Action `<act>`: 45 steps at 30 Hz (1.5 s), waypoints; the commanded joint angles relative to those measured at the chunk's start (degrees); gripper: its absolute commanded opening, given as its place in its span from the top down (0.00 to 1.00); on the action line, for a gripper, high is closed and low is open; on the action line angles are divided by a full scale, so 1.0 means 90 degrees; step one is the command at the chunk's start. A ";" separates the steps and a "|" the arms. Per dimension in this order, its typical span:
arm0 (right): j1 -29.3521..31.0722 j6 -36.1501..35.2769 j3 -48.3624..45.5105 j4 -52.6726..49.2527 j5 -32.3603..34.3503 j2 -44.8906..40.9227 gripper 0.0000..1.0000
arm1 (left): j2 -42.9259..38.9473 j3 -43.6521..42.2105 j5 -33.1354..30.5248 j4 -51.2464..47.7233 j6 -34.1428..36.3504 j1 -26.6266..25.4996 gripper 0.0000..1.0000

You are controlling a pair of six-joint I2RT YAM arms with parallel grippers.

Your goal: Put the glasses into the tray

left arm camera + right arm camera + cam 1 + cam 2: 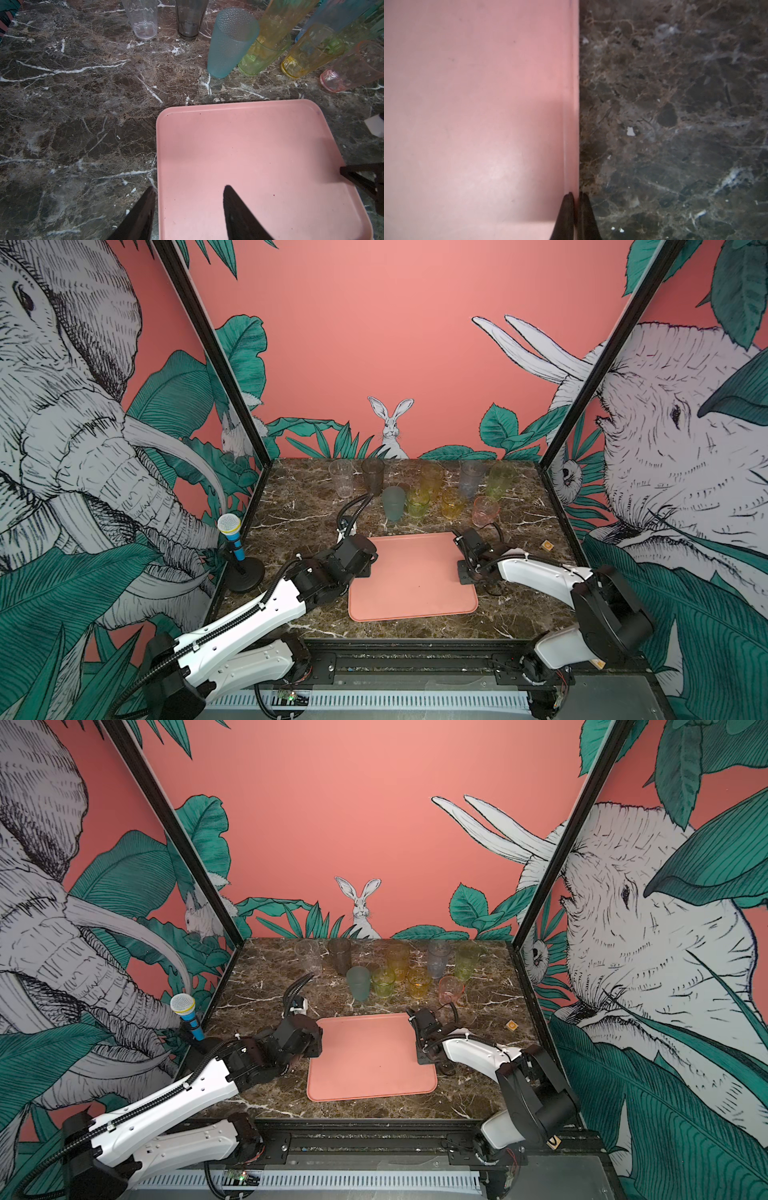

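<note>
Right wrist view shows the right gripper (576, 195) clamped on the tray (467, 104) rim; left gripper (189, 191) parted, high above the opposite rim; glasses (417, 489) beyond, upper centre.

Nine glasses (419, 489) stand across the upper middle of both top views — five tall ones in the back row, four in the front row, of which three are short and one, a frosted grey-teal glass (393, 502), is taller. By colour: one clear, one smoky dark, one grey-teal, one grey-lilac, two yellow-green, two amber, one pink. One pink tray (411, 597) lies below them at centre. Two robot arms — one at lower left, one at lower right. One toy microphone (231, 536) at left, one small wooden cube (547, 546) at right
</note>
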 commanded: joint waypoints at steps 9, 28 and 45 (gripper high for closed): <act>-0.0011 0.0736 -0.0171 -0.0131 0.0090 -0.0341 0.95 | -0.0136 -0.0094 -0.0170 -0.0005 -0.0124 0.0033 0.46; -0.0010 -0.0012 0.0358 -0.0548 0.0168 -0.1018 0.48 | 0.0084 0.0609 -0.0759 -0.0252 0.0667 0.0158 0.38; -0.0021 -0.0947 0.0077 0.1158 0.0499 -0.2323 0.48 | 0.1753 0.2750 0.1672 -0.0198 0.1627 0.2888 0.33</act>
